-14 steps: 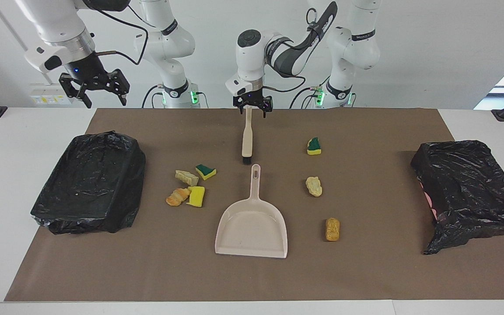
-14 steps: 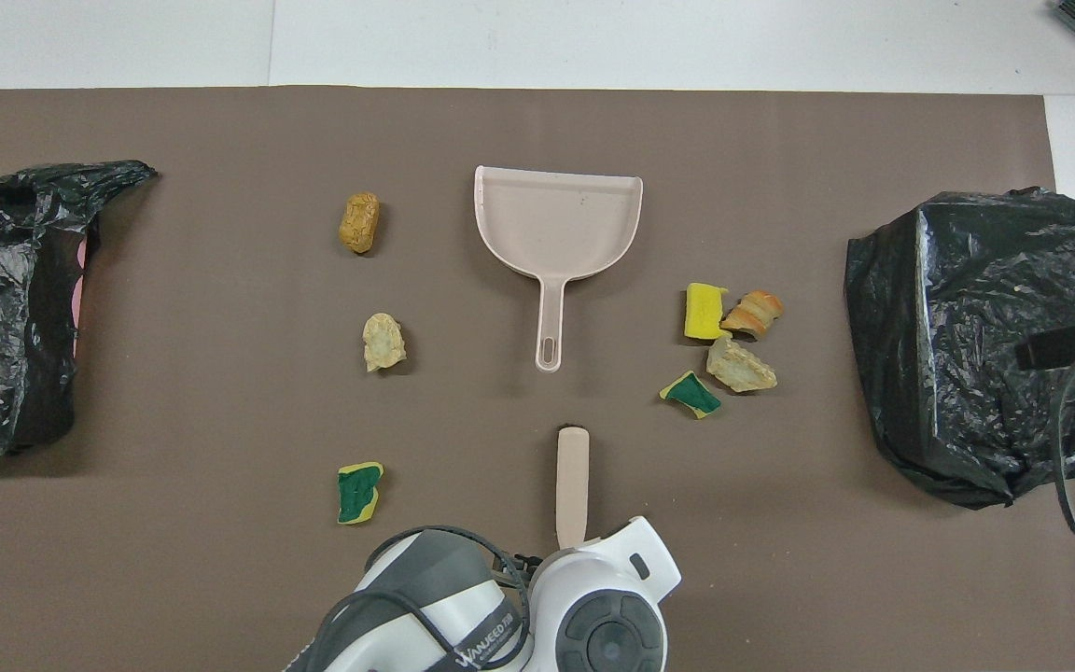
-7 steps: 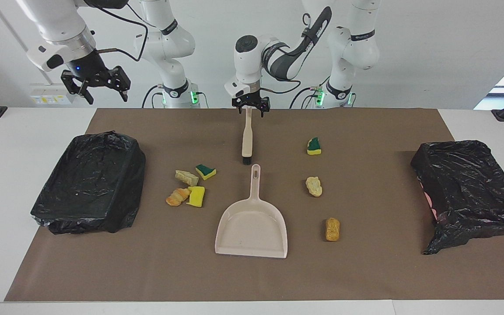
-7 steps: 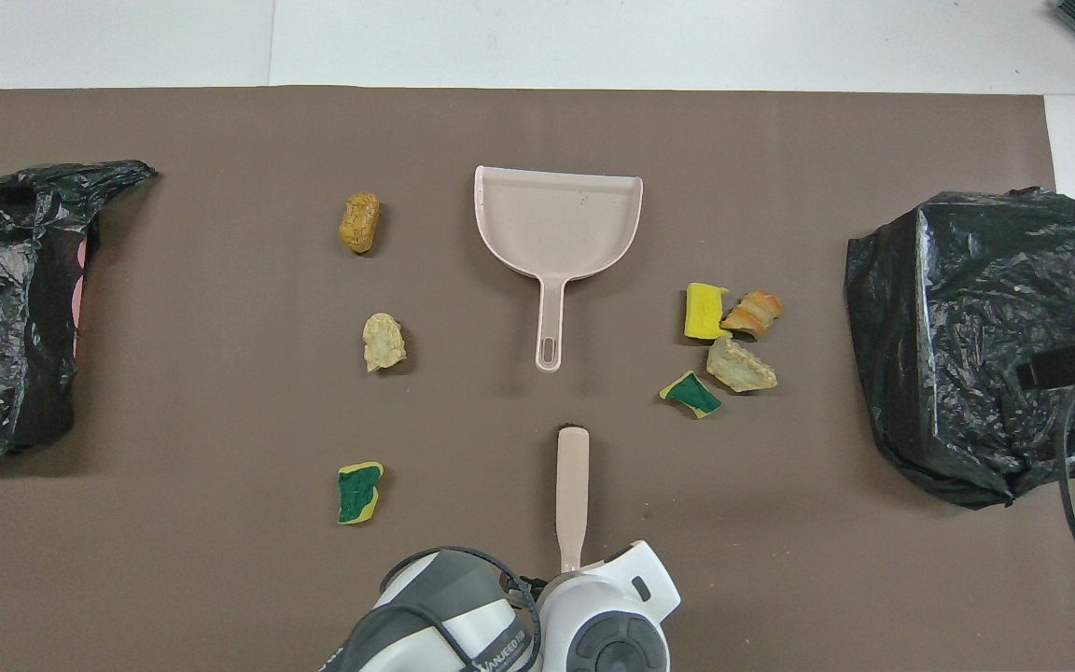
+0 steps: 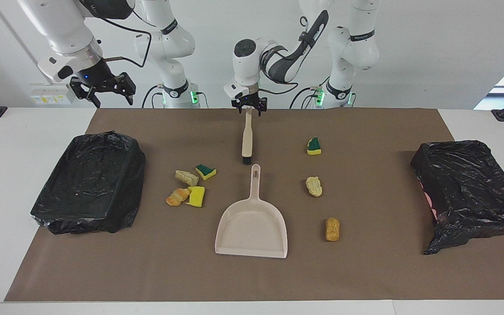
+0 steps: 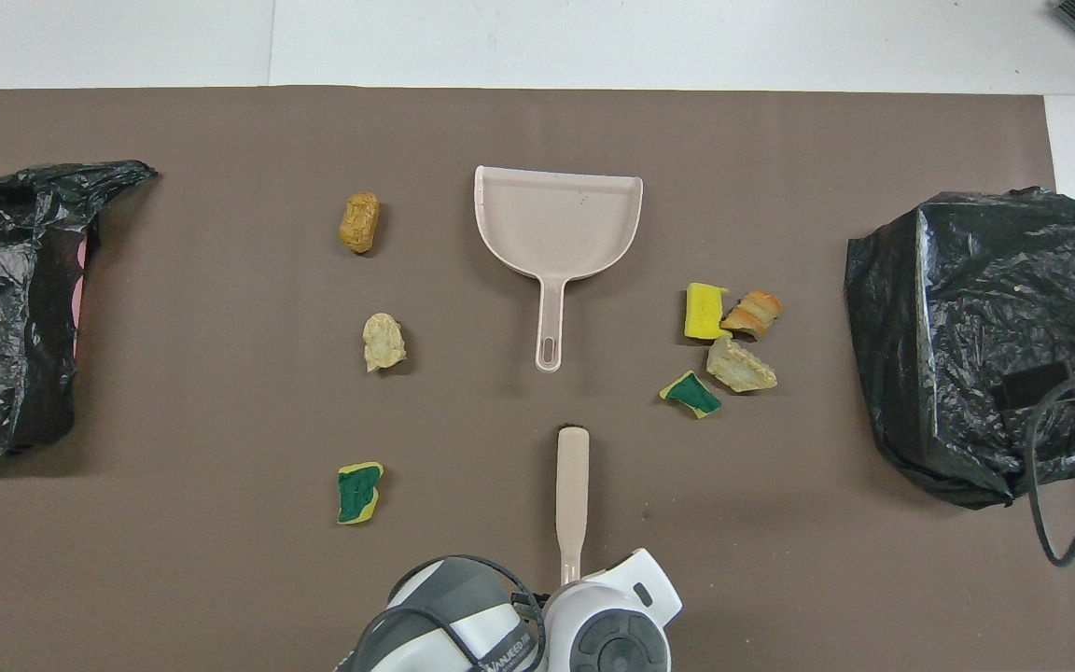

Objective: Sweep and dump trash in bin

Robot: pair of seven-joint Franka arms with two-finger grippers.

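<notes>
The beige brush (image 5: 247, 140) lies on the brown mat with its bristles toward the beige dustpan (image 5: 252, 229). My left gripper (image 5: 249, 113) is open, its fingers either side of the handle's end. My right gripper (image 5: 113, 100) is open and empty in the air over the table edge by the bin (image 5: 90, 181). Several trash scraps lie beside that bin: a green sponge (image 5: 205, 171), a tan lump (image 5: 186, 177), an orange lump (image 5: 176, 197), a yellow sponge (image 5: 196, 196). A green sponge (image 5: 313, 146), a pale lump (image 5: 313, 186) and an orange-brown lump (image 5: 332, 229) lie toward the left arm's end.
A second bin lined with a black bag (image 5: 466, 188) stands at the left arm's end of the mat. In the overhead view my left wrist (image 6: 607, 625) covers the brush's handle end (image 6: 572, 485). The dustpan (image 6: 556, 219) lies flat with its handle toward the robots.
My left gripper has drawn back along the brush handle toward the robots; the brush has not moved. My right gripper has shifted a little toward the middle of the table.
</notes>
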